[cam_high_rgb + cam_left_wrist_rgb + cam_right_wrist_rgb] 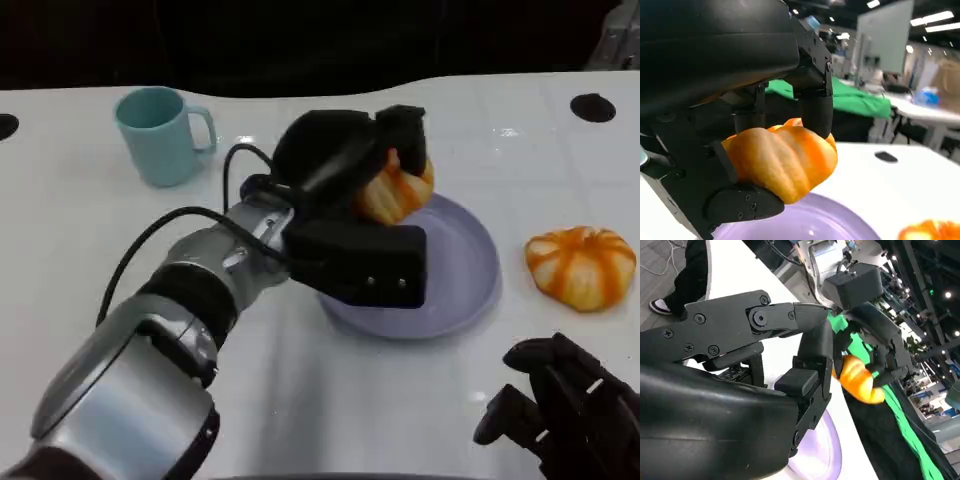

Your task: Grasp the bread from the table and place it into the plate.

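Note:
My left hand grips an orange, ribbed bread roll and holds it just above the far rim of the lilac plate. The left wrist view shows the roll clamped between the black fingers, with the plate right under it. A second, similar bread roll lies on the white table to the right of the plate. My right hand hovers above the table at the near right with nothing in it, fingers curled. In the right wrist view the held roll hangs over the plate.
A teal mug stands at the far left of the table. Two dark round holes mark the table's far corners. A person's shoe and trouser leg appear on the floor beside the table in the right wrist view.

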